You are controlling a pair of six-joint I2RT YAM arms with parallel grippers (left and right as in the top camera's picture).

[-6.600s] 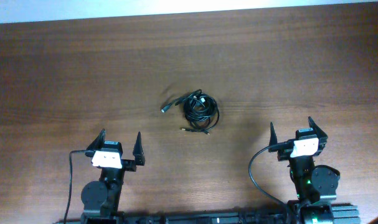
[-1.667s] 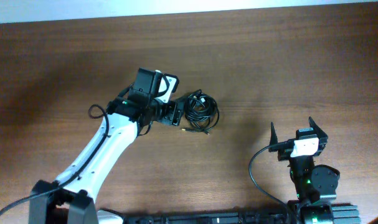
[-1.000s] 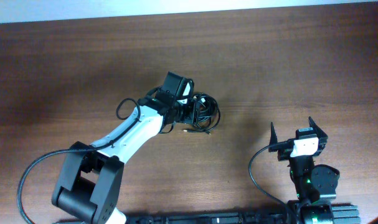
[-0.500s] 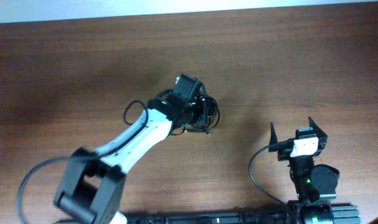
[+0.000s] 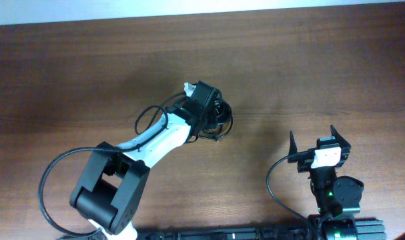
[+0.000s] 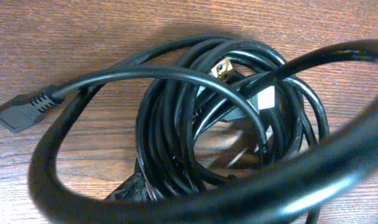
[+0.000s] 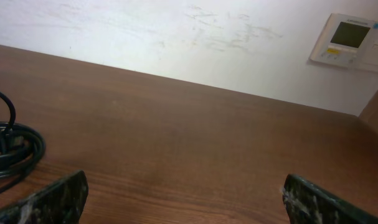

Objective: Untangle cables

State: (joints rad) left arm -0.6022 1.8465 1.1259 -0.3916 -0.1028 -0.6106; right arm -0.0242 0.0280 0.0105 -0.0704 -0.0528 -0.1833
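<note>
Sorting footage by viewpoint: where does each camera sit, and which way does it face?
Overhead: above the table, looking straight down; both arms show, left gripper at the cables, right gripper far from them.
Left wrist: close above the cables, aimed down; own gripper unclear.
Right wrist: low, facing across the table to the wall; both fingers show.
Shared: overhead and left wrist both show the cables.

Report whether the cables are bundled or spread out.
Bundled. The left wrist view shows the cables looped over one another in a single tight coil, with only one plug sticking out to the side.

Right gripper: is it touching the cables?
No, the right gripper sits open, well apart from the cables.
</note>
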